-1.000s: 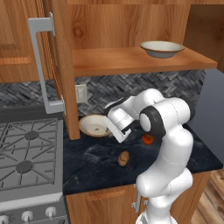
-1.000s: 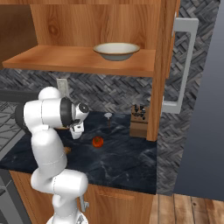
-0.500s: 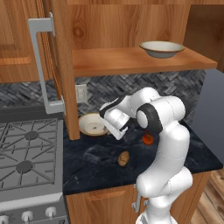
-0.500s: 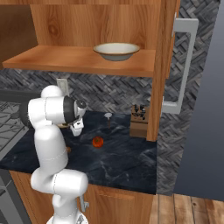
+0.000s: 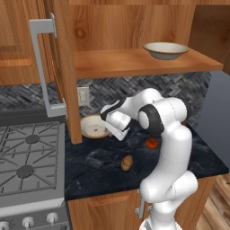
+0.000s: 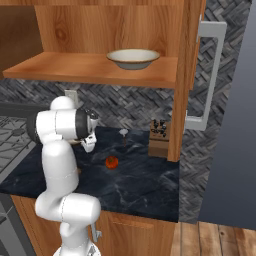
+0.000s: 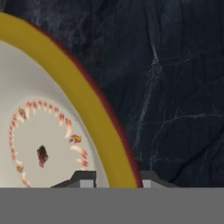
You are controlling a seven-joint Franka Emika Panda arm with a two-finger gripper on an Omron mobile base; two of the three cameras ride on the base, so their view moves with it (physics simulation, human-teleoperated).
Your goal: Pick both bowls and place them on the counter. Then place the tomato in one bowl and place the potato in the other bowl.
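One bowl (image 5: 95, 126) down on surface (image 5: 94, 164), by cabinet post. 2nd bowl (image 5: 165, 50) on shelf (image 5: 134, 66), not fetched. Tomato (image 5: 152, 143) & potato (image 5: 127, 162) loose on surface, neither in bowl. Approx a quarter done. Arm bent low, reaching left; gripper (image 5: 117, 133) at placed bowl's rim. Hand view: fingertips straddle rim (image 7: 116, 144), narrow gap – pinching or letting go, can't tell.

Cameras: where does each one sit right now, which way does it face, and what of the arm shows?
Left base view: behind-left, facing the counter; arm at right, gripper at the first bowl.
Right base view: behind-right, facing the same counter; arm at left.
Hand view: on the hand, looking down along the fingertips, which straddle that bowl's rim.
Both base views share the tomato and the shelf bowl.
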